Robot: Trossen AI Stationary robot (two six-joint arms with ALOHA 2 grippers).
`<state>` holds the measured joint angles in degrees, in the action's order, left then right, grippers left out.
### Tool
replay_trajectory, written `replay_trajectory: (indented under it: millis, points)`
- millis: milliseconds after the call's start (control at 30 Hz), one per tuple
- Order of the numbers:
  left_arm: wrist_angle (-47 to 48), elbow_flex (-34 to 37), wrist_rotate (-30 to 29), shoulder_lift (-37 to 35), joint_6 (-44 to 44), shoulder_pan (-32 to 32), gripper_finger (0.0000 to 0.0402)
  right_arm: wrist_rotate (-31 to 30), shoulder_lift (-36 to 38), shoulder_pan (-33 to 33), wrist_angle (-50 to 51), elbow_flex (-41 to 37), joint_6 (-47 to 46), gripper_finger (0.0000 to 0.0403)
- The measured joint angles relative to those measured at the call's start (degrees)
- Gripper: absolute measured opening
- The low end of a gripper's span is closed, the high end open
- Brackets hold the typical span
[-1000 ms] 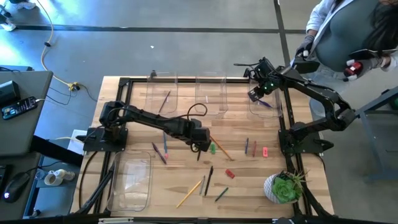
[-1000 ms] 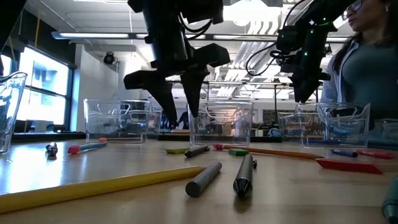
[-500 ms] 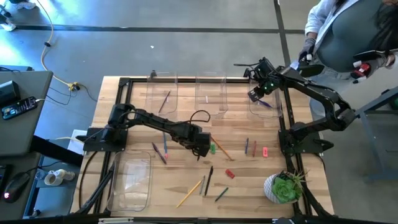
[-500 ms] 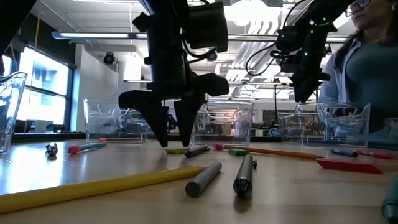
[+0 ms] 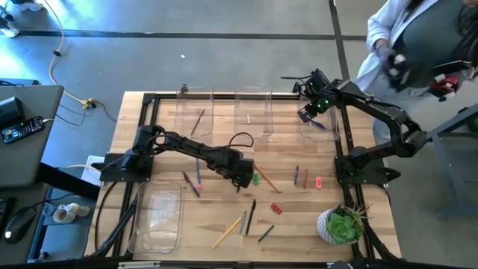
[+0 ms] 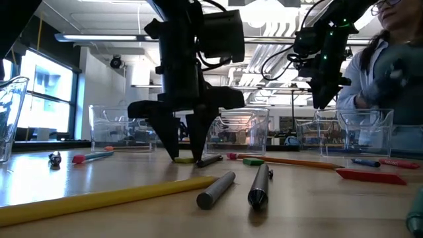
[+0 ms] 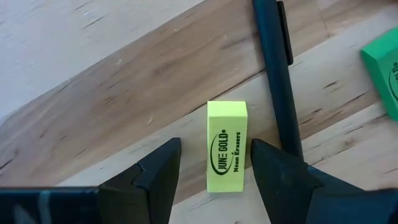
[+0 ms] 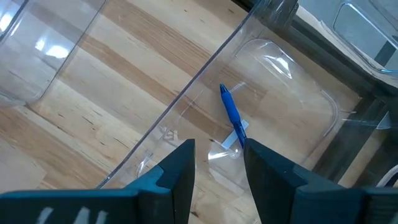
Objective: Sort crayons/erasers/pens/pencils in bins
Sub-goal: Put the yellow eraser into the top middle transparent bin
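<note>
At frame centre, the left hand stands spread astride a yellow eraser on the counter. Upper right, the right hand, spread, hovers above a bin holding a blue pen.

Wooden table — stationery, bins

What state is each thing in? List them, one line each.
Left gripper: open, down at the table, fingers either side of the yellow eraser.
Yellow eraser: lying flat on the table, not yet gripped.
Black pen: lying on the table beside the eraser.
Green eraser: flat on the table, loose.
Right gripper: open, empty, above the far right bin.
Far right bin: upright, holding a blue pen.
</note>
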<state>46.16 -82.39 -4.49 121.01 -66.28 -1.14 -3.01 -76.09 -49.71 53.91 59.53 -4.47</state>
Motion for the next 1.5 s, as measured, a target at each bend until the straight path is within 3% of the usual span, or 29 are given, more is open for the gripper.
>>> replay_trajectory:
  millis: [233,733,1500]
  points:
    - [0.4,0.0,-2.4,0.4,-0.9,0.5,0.0176,0.0,0.0,0.0,-0.3,0.0,0.0,0.0130]
    - [0.9,0.2,-2.1,0.2,0.0,0.8,0.0055,0.0,2.6,0.0,-0.2,0.0,2.2,0.0130]
    - [4.2,0.5,-0.6,-4.8,0.5,0.3,0.0053,0.2,6.4,0.0,1.1,0.0,4.7,0.0130]
